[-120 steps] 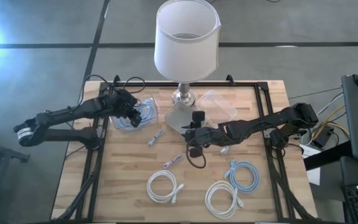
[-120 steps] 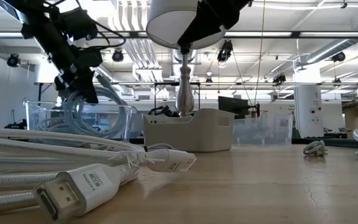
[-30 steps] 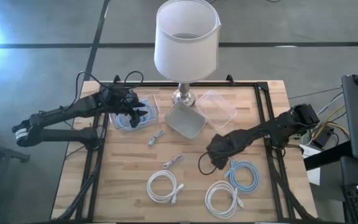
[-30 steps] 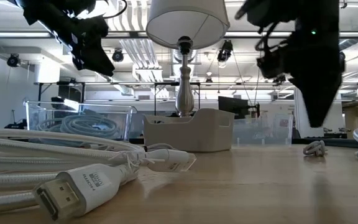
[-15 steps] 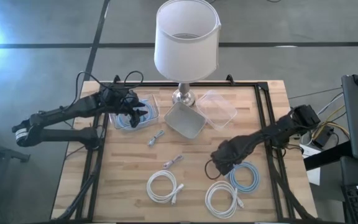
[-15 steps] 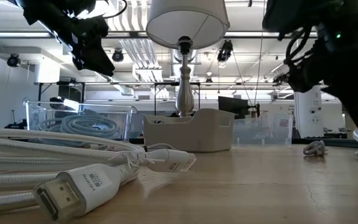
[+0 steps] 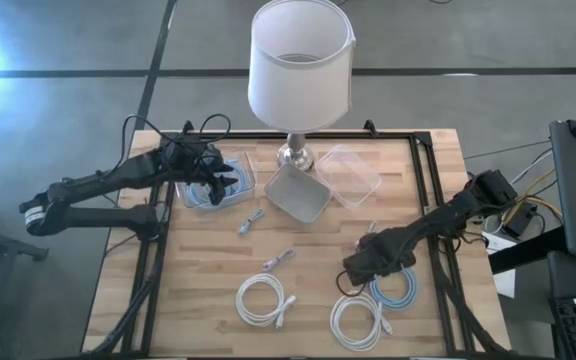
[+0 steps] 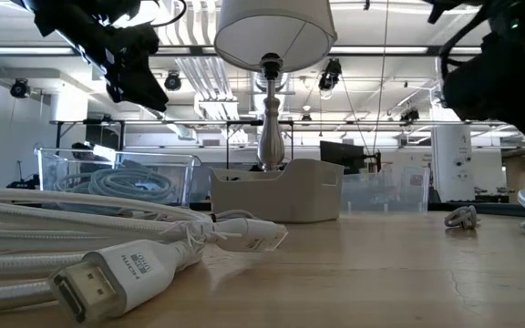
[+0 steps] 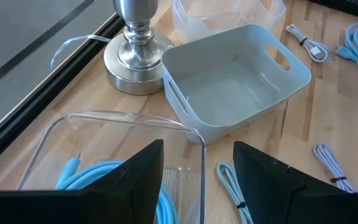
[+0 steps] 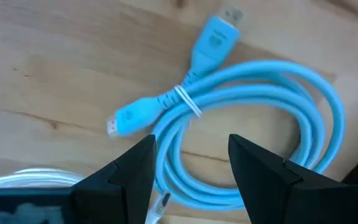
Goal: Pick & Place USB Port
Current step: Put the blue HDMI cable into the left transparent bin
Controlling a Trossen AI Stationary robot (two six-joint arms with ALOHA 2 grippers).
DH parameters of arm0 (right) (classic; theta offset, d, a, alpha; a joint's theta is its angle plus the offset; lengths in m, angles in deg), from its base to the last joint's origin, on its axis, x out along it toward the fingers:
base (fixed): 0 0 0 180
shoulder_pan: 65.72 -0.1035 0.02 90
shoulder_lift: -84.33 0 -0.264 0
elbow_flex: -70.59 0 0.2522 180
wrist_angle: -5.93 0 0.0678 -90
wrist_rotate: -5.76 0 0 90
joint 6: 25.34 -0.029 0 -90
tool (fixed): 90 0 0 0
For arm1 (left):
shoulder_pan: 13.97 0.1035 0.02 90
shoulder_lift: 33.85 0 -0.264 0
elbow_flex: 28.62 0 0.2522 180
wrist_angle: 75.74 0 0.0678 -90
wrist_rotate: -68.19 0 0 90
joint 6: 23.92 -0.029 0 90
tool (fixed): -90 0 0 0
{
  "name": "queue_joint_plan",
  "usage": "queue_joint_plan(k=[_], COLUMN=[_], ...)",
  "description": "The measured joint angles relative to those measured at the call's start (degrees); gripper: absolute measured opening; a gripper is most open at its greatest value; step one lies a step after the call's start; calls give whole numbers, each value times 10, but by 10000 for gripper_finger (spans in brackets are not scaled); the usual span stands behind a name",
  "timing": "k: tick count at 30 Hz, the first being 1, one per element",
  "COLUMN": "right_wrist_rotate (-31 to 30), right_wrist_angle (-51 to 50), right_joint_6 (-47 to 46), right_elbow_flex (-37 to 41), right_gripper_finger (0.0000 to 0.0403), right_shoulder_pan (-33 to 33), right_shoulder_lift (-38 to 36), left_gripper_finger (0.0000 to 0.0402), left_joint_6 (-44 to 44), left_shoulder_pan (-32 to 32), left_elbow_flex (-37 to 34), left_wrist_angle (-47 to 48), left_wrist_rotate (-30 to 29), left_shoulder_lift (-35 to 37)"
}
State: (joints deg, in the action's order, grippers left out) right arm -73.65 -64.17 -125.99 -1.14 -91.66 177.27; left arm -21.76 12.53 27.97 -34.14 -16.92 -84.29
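Recorder: Table point(image 7: 198, 270) first. What's the biggest thing on it?

Spotter: Lamp point(image 7: 301, 62), white shade, metal foot at the middle of the far edge. Grey bin point(image 7: 298, 193) just in front of the foot, empty. Clear box point(image 7: 240, 168) beside the bin toward the left edge, with blue cord inside. A second clear tub point(image 7: 349, 175) on the bin's other side.

Recorder: Arms?

Spotter: Left claw point(image 9: 197, 155) hovers over the clear box, fingers apart, holding nothing. Right claw point(image 10: 191, 152) hangs above the blue cable point(image 7: 396, 285), fingers apart, both over one part of the coil. No contact that I can make out.

Recorder: Where does that blue cable lie?

Spotter: Flat on the wood, coiled and tied, in the right half near the edge opposite the lamp. The right wrist view shows both plugs sticking out past the tie.

Recorder: Other cords?

Spotter: Two white coils point(image 7: 262, 299) point(image 7: 358, 318) along that same edge, the second one just beside the blue coil. Two small tied bundles point(image 7: 251, 221) point(image 7: 278, 260) mid-table, apart from each other, between the bin and the white coils.
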Motion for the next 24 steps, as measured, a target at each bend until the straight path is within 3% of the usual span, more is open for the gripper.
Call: queue_joint_plan(k=[8, 24], right_wrist_rotate=[-5, -39], right_wrist_angle=[32, 68], right_joint_6=[-106, -113], right_elbow_flex=[7, 11], right_gripper_finger=[199, 199], right_shoulder_pan=[-20, -20], right_shoulder_lift=[7, 57], left_gripper_finger=[197, 197], left_joint_6=[0, 0], left_shoulder_pan=[0, -1], left_elbow_flex=[0, 0], left_wrist_angle=[0, -13], left_wrist_rotate=[0, 0], left_shoulder_lift=[0, 0])
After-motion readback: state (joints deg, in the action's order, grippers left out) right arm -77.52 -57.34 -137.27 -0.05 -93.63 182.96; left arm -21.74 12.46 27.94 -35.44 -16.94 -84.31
